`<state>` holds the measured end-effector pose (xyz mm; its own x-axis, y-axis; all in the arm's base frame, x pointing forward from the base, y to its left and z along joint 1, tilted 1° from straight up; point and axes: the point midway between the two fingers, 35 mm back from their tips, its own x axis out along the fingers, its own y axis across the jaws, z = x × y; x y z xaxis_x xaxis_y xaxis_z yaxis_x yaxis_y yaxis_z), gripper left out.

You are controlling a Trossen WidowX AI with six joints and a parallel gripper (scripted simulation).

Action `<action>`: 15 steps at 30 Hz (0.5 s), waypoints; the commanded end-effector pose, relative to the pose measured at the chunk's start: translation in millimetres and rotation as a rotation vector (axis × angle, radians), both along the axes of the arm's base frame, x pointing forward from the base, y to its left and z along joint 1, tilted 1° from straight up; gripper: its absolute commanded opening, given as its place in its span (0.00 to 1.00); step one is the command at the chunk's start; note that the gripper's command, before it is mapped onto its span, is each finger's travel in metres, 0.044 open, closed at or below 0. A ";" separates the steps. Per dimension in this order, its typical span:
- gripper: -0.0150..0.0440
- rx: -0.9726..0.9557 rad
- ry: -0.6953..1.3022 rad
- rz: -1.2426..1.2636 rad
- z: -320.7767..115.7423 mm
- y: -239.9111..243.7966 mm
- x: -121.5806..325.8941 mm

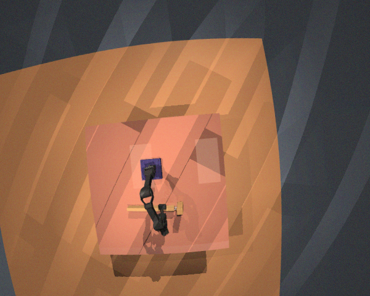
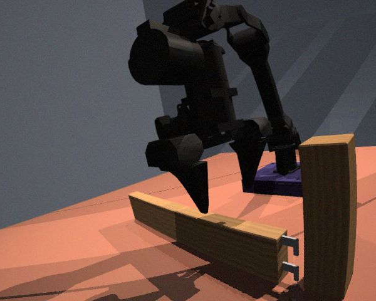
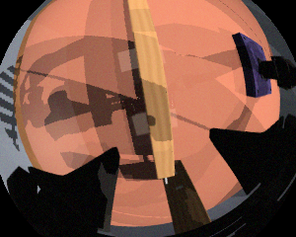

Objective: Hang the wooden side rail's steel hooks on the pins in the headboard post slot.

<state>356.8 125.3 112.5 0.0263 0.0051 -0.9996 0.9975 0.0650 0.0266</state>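
Observation:
The wooden side rail (image 1: 134, 208) (image 2: 227, 249) (image 3: 157, 99) lies along the table, standing on its narrow edge. Two steel hooks, an upper one (image 2: 290, 241) and a lower one (image 2: 290, 266), stick out of its near end toward the headboard post (image 1: 179, 208) (image 2: 326, 210) (image 3: 189, 199). A small gap shows between hooks and post. The post stands upright; its slot and pins are hidden. My gripper (image 2: 227, 199) (image 3: 167, 143) is open and empty, pointing down above the rail. Its fingers are spread across the rail's width, one on either side, with the tips above the rail's top.
The arm's purple base (image 1: 158, 175) (image 2: 279, 188) (image 3: 252, 69) stands behind the rail, on the post's far side in the exterior view. The pink table (image 1: 115, 143) carries rail, post and base. Shadows of arm and rail fall beside the rail.

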 end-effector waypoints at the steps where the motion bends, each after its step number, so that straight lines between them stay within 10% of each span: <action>1: 1.00 -0.004 -0.001 -0.004 -6.7 -0.7 -0.2; 15: 1.00 -0.004 -0.001 -0.004 -31.4 -0.4 1.2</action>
<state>359.3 125.9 87.8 0.0340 0.0074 -0.9994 0.9973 0.0643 0.0344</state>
